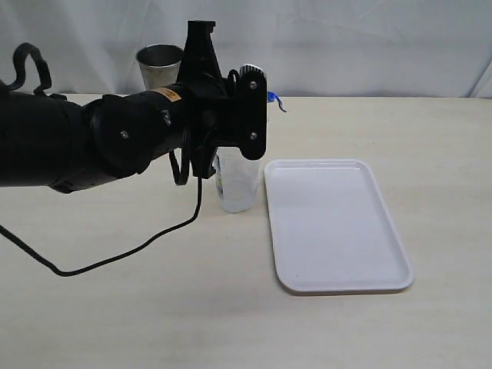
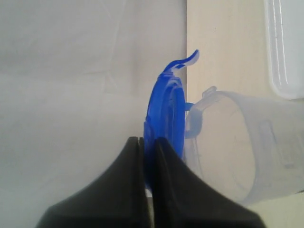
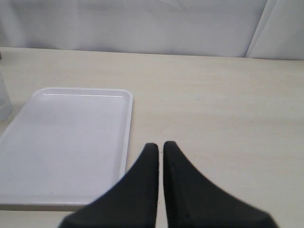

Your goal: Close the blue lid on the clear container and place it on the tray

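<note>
- Blue plastic fills the grip of my left tool [image 2: 148, 140]. It is clamped on the edge of the blue lid [image 2: 166, 104], the fingers parted only by the lid's thickness.
- From that grip the lid runs straight out from the tool. Its flat face is turned to the open mouth of the clear container [image 2: 242, 147], and one flap curls free at the far end.
- The mouth lies just beside the lid's face. A flap overlaps the rim, but I cannot tell whether they touch (the lid looks off-centre on the mouth, so I judge it needs a small slide before any press).
- The container stands upright on the desk [image 1: 115, 323], long axis vertical and mouth up, right under my left wrist in the exterior view. The closing push should therefore go down along that axis.
- The tray [image 1: 330, 223] lies flat just beside the container, one long edge facing it.
- My right tool [image 3: 160, 144] hovers over the desk off the tray's other long side, well apart from the container. Its fingers are almost together and hold nothing, so the left arm is the nearer one.
</note>
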`<action>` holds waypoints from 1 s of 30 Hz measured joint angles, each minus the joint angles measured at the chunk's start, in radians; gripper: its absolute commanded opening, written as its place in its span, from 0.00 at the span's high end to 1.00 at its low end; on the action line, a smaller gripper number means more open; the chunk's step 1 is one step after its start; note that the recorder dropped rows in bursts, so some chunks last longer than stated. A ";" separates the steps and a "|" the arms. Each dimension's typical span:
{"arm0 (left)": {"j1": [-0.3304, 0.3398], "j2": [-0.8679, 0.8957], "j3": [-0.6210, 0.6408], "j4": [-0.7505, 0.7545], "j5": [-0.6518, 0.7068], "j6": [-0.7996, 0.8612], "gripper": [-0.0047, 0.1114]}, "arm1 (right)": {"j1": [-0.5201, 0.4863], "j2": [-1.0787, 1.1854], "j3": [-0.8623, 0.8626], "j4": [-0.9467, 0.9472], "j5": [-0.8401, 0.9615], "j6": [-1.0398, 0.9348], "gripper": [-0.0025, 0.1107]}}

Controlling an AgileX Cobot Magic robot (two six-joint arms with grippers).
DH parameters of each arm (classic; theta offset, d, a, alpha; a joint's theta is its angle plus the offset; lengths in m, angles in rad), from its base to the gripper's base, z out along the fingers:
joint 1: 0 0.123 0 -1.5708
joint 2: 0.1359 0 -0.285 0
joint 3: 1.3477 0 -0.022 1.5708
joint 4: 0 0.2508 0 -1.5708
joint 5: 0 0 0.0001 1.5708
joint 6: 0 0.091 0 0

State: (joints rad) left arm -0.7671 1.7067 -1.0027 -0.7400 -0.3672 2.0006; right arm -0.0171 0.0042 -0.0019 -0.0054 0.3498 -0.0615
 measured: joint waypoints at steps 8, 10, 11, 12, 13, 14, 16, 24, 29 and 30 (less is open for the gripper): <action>0.000 -0.032 0.000 -0.022 0.000 0.012 0.96 | 0.000 0.000 0.000 0.000 0.000 0.000 0.94; 0.000 -0.033 0.000 -0.024 0.000 0.014 0.96 | 0.000 0.000 0.000 0.000 0.000 0.000 0.94; 0.000 -0.033 0.000 -0.024 0.004 0.014 0.96 | 0.000 0.000 0.000 0.000 0.000 0.000 0.94; 0.000 -0.033 0.000 -0.024 0.014 0.014 0.96 | 0.000 0.000 0.000 0.000 0.000 0.000 0.94; 0.000 -0.033 0.000 -0.024 0.016 0.014 0.96 | 0.000 0.000 0.000 0.000 0.000 0.000 0.94; 0.000 -0.033 0.000 -0.027 0.021 0.014 0.96 | 0.000 0.000 0.000 0.000 0.000 0.000 0.94; 0.000 -0.033 0.000 -0.041 0.025 0.016 0.96 | 0.000 0.000 0.000 0.000 0.000 0.000 0.94; 0.000 -0.036 0.065 -0.033 0.006 0.046 0.96 | 0.000 0.000 0.000 0.000 0.000 0.000 0.94; 0.000 -0.036 0.065 -0.031 0.020 0.046 0.96 | 0.000 0.000 0.000 0.000 0.000 0.000 0.94; 0.000 -0.036 0.065 -0.031 0.030 0.046 0.96 | 0.000 0.000 0.000 0.000 0.000 0.000 0.94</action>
State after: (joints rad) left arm -0.7671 1.6711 -0.9377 -0.7709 -0.3374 2.0468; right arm -0.0171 0.0042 -0.0019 -0.0054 0.3498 -0.0615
